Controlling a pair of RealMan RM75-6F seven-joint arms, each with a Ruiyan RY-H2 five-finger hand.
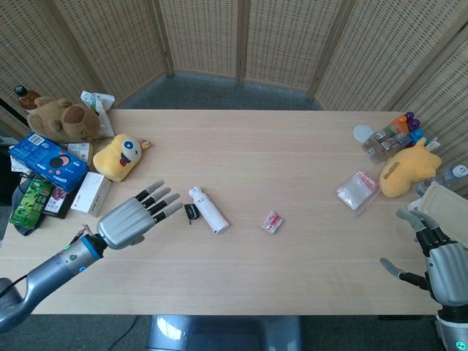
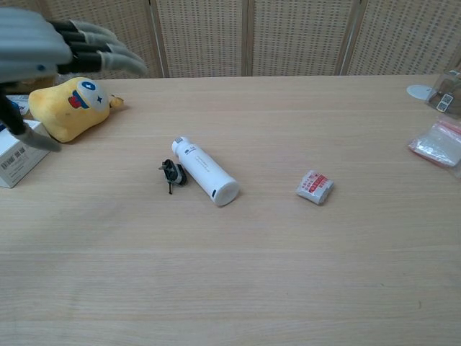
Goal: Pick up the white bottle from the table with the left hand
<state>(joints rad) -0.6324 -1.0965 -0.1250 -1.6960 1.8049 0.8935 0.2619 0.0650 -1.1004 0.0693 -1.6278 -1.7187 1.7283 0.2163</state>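
Observation:
The white bottle (image 1: 209, 210) (image 2: 204, 171) lies on its side near the middle of the table, cap end toward the far left. My left hand (image 1: 137, 216) (image 2: 50, 54) hovers above the table to the left of the bottle, fingers spread and empty, fingertips a short way from it. My right hand (image 1: 442, 259) stays at the table's right front corner, fingers apart and holding nothing; the chest view does not show it.
A small black clip (image 1: 191, 212) (image 2: 171, 174) touches the bottle's left side. A red-and-white packet (image 1: 272, 221) (image 2: 315, 187) lies to its right. A yellow plush (image 1: 118, 156) (image 2: 69, 105), white box (image 1: 91, 194) and other goods crowd the left edge; a plastic bag (image 1: 357, 189) and toys sit right.

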